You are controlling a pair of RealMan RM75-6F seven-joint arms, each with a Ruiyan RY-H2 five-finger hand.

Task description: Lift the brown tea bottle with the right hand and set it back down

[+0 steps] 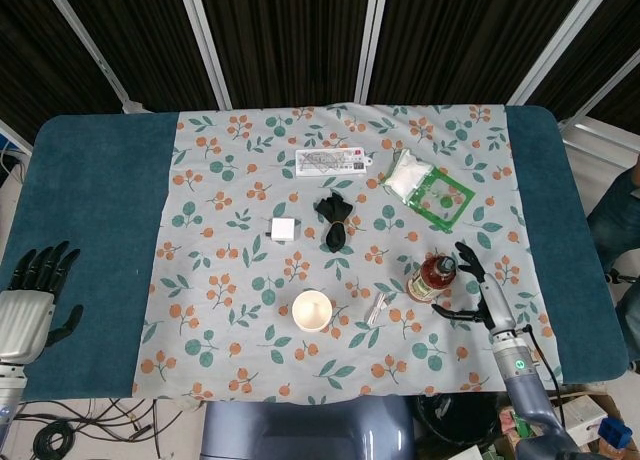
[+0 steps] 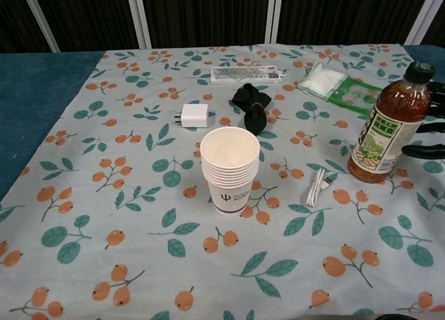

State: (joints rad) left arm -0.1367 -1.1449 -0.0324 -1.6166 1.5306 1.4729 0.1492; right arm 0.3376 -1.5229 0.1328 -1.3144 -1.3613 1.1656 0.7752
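Note:
The brown tea bottle (image 1: 432, 278) (image 2: 385, 126) stands upright on the floral cloth at the right, with a black cap and a green label. My right hand (image 1: 477, 289) is just to its right, fingers spread and curved toward the bottle without touching it. The chest view shows only its dark fingertips (image 2: 425, 150) at the right edge. At the bottom left my left hand (image 1: 33, 300) hovers over the blue table cover, fingers apart and holding nothing.
A stack of paper cups (image 1: 311, 310) (image 2: 230, 170) stands near the front centre, with a white cable (image 2: 318, 189) beside it. Further back lie a white charger (image 2: 194, 115), a black cloth (image 2: 251, 105), a green-and-white packet (image 2: 341, 88) and a flat printed box (image 2: 247, 74).

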